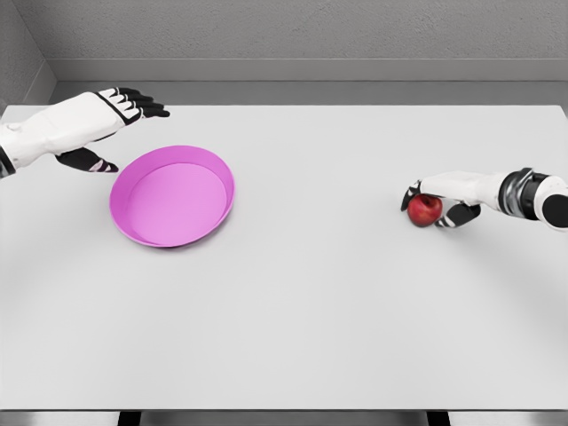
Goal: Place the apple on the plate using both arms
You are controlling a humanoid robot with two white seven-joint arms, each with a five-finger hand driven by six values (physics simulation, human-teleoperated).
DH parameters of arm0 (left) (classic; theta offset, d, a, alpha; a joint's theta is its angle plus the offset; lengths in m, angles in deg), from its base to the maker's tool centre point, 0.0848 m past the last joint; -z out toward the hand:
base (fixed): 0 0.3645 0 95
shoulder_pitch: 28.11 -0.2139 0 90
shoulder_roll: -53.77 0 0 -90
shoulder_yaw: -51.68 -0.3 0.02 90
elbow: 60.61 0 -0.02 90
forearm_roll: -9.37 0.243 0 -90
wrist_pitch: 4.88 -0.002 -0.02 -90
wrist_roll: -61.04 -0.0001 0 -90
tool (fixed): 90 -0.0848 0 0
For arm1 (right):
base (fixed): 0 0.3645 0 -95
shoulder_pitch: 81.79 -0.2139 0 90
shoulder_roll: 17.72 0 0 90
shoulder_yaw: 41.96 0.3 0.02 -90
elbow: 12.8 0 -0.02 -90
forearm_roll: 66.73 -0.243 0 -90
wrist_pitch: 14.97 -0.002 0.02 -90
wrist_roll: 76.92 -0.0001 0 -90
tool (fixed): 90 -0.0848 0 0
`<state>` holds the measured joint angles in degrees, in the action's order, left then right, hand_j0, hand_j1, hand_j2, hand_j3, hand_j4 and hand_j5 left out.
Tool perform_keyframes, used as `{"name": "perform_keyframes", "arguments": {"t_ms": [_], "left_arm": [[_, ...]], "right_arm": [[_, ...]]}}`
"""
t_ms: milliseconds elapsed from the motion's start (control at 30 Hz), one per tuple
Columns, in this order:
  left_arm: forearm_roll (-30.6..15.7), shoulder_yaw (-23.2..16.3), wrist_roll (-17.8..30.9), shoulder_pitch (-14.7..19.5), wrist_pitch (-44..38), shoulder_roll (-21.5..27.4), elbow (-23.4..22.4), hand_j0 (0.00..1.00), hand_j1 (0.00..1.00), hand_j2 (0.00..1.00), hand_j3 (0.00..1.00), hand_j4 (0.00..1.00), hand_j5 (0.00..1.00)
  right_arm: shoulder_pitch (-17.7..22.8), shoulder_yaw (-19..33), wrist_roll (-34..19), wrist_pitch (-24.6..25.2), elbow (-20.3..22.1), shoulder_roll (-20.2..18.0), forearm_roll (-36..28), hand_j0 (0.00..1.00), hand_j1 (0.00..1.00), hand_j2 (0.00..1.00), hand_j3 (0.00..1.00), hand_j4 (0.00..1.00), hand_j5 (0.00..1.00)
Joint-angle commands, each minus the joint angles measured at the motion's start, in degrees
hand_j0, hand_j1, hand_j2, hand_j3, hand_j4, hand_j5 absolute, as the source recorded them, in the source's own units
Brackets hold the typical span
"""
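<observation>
A red apple [424, 209] rests on the white table [319, 302] at the right. My right hand [437, 202] comes in from the right edge and its fingers curl over and around the apple. A pink plate [213, 169] lies on the table's left half, its near side tipped slightly up. My left hand [111, 133] hovers just beyond the plate's upper left rim, fingers stretched out and thumb spread below, holding nothing.
The table's far edge meets a grey wall at the back. Its front edge runs along the bottom of the view, with two dark legs showing beneath.
</observation>
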<state>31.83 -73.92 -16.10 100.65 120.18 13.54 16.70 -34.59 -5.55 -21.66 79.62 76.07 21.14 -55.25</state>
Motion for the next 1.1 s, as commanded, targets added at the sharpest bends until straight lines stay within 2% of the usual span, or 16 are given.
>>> {"name": "perform_keyframes", "arguments": {"t_ms": [0,67,200,500,600,667,800,1067], "left_arm": [[-0.3,0.1,0.0,-0.1,-0.1,0.1,0.0,1.00,1.00,1.00,1.00,1.00,1.00],[-0.3,0.1,0.0,-0.1,-0.1,0.1,0.0,1.00,1.00,1.00,1.00,1.00,1.00],[-0.3,0.1,0.0,-0.1,-0.1,0.1,0.0,1.00,1.00,1.00,1.00,1.00,1.00],[-0.3,0.1,0.0,-0.1,-0.1,0.2,0.0,1.00,1.00,1.00,1.00,1.00,1.00],[-0.4,0.0,0.0,-0.1,-0.1,0.2,0.0,1.00,1.00,1.00,1.00,1.00,1.00],[-0.4,0.0,0.0,-0.1,-0.1,0.3,0.0,1.00,1.00,1.00,1.00,1.00,1.00],[-0.4,0.0,0.0,-0.1,-0.1,0.4,0.0,1.00,1.00,1.00,1.00,1.00,1.00],[-0.4,0.1,0.0,-0.1,-0.1,0.4,0.0,1.00,1.00,1.00,1.00,1.00,1.00]], "right_arm": [[0.0,-0.4,-0.3,0.1,0.0,0.0,0.0,0.39,0.39,0.39,0.39,0.39,0.39],[0.0,-0.5,-0.3,0.1,0.0,0.0,0.0,0.32,0.32,0.32,0.32,0.32,0.32],[-0.2,-0.3,-0.3,0.1,0.4,0.0,0.0,0.29,0.29,0.29,0.29,0.29,0.29],[-1.3,2.2,-0.3,0.0,3.9,-0.2,0.0,0.29,0.29,0.29,0.29,0.29,0.29],[-1.3,3.4,-0.3,-0.2,6.6,0.0,-0.1,0.29,0.29,0.29,0.29,0.29,0.29],[-1.4,3.5,-0.3,-0.7,6.7,0.8,-0.2,0.29,0.29,0.29,0.29,0.29,0.29],[-1.6,3.4,-0.3,-0.7,9.7,3.3,-0.3,0.29,0.29,0.29,0.29,0.29,0.29],[-1.6,2.6,-0.3,-0.7,9.8,9.5,-0.4,0.30,0.30,0.30,0.30,0.30,0.30]]}}
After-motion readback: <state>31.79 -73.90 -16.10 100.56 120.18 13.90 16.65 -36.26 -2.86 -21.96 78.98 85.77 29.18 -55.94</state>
